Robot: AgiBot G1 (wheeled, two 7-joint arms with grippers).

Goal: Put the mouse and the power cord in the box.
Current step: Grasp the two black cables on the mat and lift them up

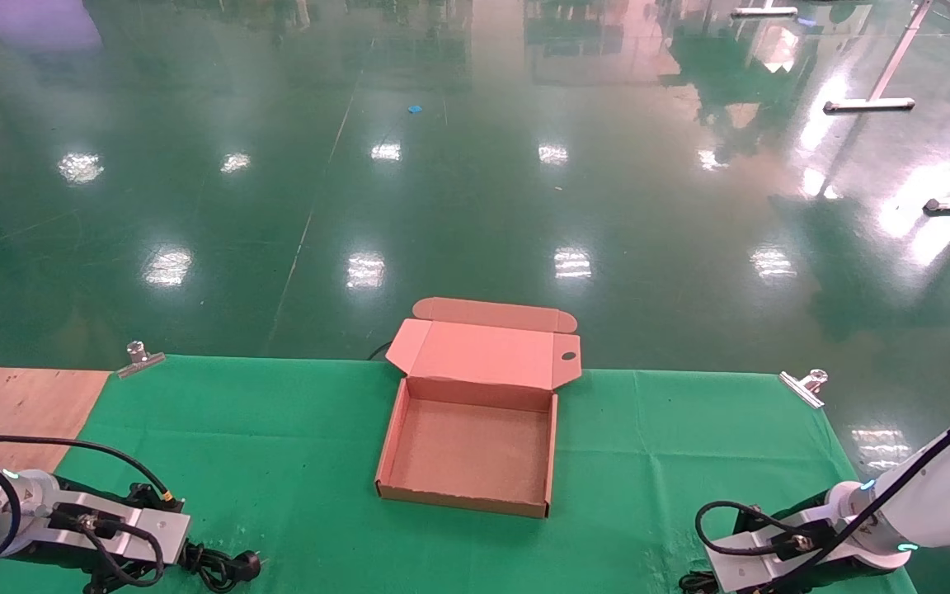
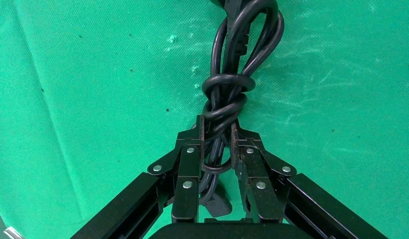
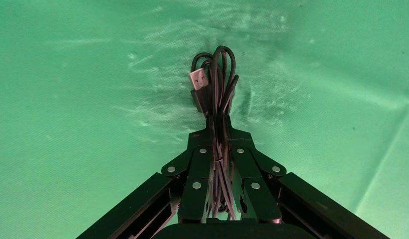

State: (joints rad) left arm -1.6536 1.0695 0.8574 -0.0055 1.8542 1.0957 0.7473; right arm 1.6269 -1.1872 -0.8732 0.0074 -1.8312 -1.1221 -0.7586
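Item one, our left gripper (image 2: 217, 144), low at the near left corner of the green cloth (image 1: 293, 445): its fingers are pressed in on the power cord (image 2: 227, 94), pinching the knotted waist of the bundle. The loops run on ahead of the fingertips, and in the head view the round plug (image 1: 246, 566) lies on the cloth just beyond the claw. Risk, as we judge it: the hold is around the bundle's waist only, so on a lift the coil could sag, unwind, or trail the plug and catch the wall of the box.

Item two, the box (image 1: 392, 437), between the two claws and farther out on the table than either: open, its tray bare, its flap lid (image 1: 483, 353) folded back away from us. It is light cardboard; a dragging cable could push it askew.

Item three, our right gripper (image 3: 220, 134), low at the near right corner of the cloth: closed on the thin bundled cable (image 3: 217, 84), whose USB plug (image 3: 197, 78) sticks out just past the fingertips. The mouse itself is not visible in any view; we judge it may hang behind the fingers. If only cable is held, the body could swing or slip free in transit.
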